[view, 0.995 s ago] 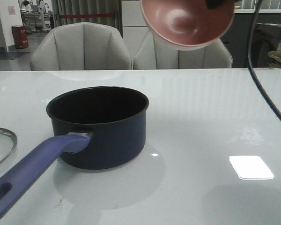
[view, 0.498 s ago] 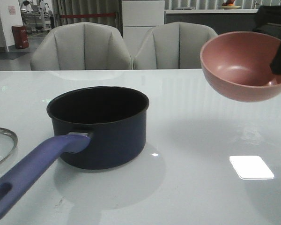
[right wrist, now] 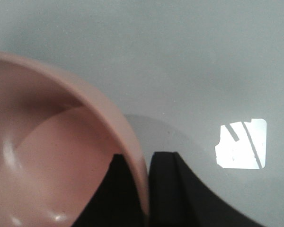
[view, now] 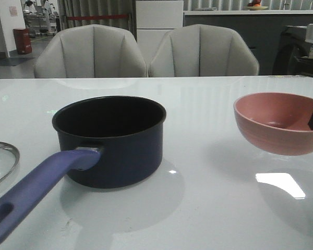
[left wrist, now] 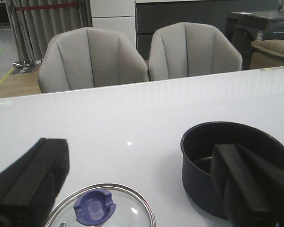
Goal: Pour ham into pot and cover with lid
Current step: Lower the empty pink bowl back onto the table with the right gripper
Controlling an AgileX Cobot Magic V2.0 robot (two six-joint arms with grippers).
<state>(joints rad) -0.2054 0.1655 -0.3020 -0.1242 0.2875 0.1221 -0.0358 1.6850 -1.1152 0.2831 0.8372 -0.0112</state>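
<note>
Dark navy saucepan (view: 110,140) with black interior stands on the white glossy tabletop (view: 208,208), its long purple-blue handle (view: 36,195) pointing toward the camera; inside looks black from the front view, ham not visible; round glass lid with metal rim (left wrist: 102,215) and purple-blue knob (left wrist: 95,209) lies flat on the tabletop just beside the pot, under the left gripper (left wrist: 142,189), whose fingers (left wrist: 31,182) are spread wide apart, holding nothing; right gripper (right wrist: 144,189) has its fingers clamped on the rim of the pink round bowl (view: 279,122), held upright to the pot's right, well apart; bowl appears empty; two grey chairs (view: 146,52) behind the tabletop.
</note>
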